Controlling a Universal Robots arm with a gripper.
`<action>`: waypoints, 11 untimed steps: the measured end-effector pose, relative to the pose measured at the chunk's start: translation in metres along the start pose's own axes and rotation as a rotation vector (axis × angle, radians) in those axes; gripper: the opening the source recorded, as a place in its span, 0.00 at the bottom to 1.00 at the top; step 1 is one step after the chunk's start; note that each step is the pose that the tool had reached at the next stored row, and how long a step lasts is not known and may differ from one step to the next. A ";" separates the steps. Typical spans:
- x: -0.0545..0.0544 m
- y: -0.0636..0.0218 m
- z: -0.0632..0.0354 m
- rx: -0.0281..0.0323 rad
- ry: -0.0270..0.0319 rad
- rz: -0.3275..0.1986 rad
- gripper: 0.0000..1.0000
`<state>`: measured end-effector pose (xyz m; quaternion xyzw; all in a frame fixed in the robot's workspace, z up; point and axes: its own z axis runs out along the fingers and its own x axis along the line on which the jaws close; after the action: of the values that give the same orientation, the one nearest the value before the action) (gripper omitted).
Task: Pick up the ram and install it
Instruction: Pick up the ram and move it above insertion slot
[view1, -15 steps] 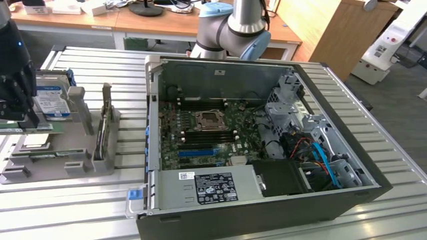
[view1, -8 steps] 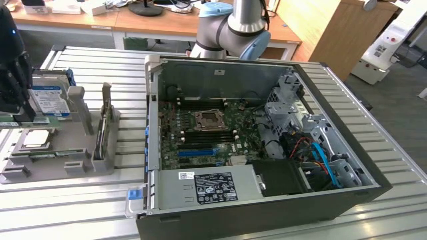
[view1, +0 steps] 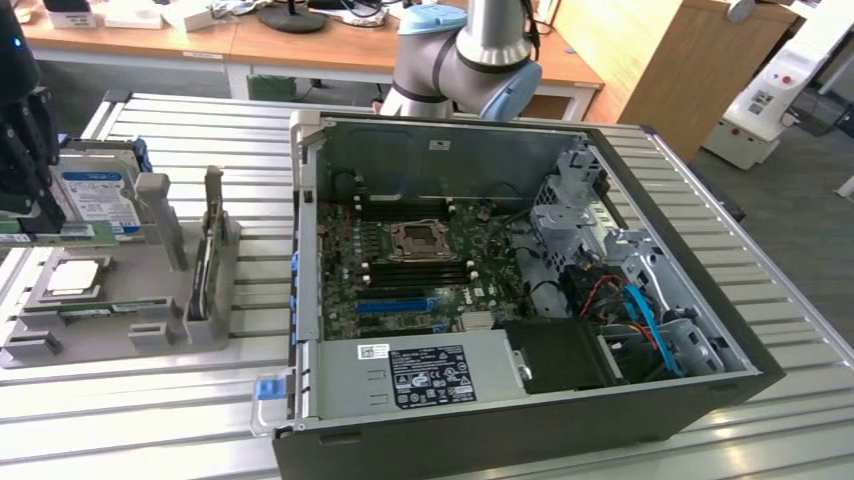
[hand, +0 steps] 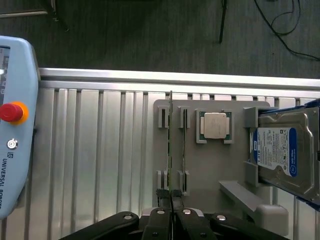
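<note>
closed gripper (hand: 171, 202) holding the ram (hand: 171, 140)

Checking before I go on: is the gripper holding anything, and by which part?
The ram, it seems. The gripper is shut with the ram between its fingers, lifted out of its grey holder.

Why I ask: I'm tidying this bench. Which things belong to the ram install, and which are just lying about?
Part of the job:
ram, held in the gripper above the gray holder
gripper, shut, holding the ram
open computer case with its motherboard

Lying about:
CPU in the holder
blue-labelled hard drive
teach pendant
</note>
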<state>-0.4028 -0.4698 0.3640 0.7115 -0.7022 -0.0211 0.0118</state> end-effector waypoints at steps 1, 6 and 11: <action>0.000 0.0001 -0.0027 0.0001 -0.0001 0.000 0.12; 0.000 0.0014 -0.0364 0.0001 -0.0001 0.000 0.12; -0.001 0.0017 -0.0437 0.0001 -0.0001 0.000 0.12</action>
<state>-0.4025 -0.4698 0.4078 0.7116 -0.7022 -0.0211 0.0117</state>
